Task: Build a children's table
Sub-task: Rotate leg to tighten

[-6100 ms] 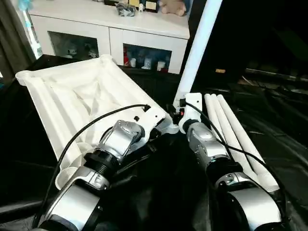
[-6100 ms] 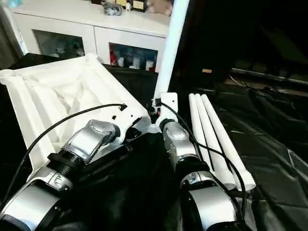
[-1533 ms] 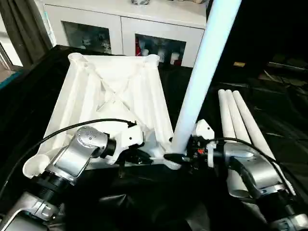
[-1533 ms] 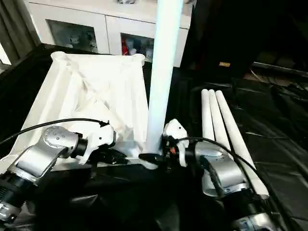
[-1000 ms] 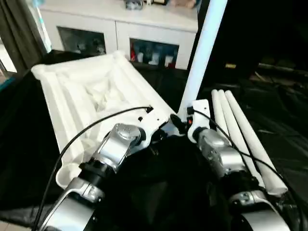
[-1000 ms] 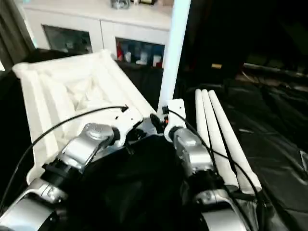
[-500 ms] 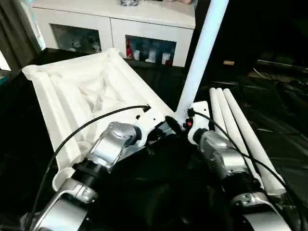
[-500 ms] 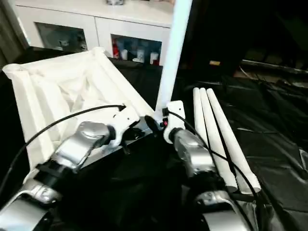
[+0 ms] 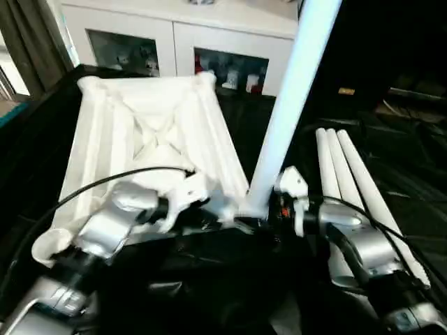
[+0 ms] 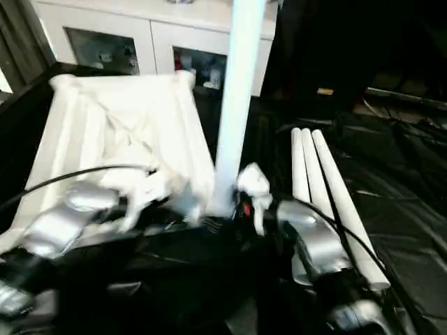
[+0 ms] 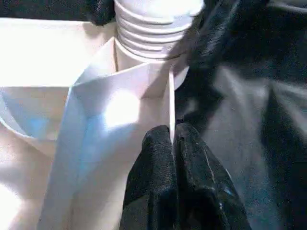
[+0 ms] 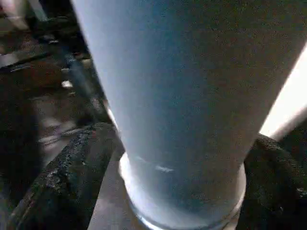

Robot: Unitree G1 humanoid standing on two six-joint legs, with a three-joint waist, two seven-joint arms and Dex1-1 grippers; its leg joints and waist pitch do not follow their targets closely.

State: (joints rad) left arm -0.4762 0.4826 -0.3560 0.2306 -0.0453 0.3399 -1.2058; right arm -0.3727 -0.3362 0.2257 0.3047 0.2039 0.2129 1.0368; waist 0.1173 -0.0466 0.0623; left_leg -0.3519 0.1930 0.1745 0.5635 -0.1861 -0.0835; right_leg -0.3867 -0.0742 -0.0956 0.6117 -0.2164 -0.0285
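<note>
The white table top lies ribbed side up on the black cloth. One white leg stands upright in the top's near right corner socket. Its threaded end shows just above the socket. My right gripper is open around the base of this leg, with black fingers on either side of the tube. My left gripper is shut on a thin white rib of the table top right beside that socket. Three more legs lie side by side to the right.
A white glass-door cabinet stands behind the table top. Black cloth covers the work surface around everything. A cable loops over my left forearm.
The table top has swung about the corner with the leg; its far end now points straight away. My forearms have spread apart. The leg stays upright and my left grip is unchanged, but my right gripper has opened around its base.
</note>
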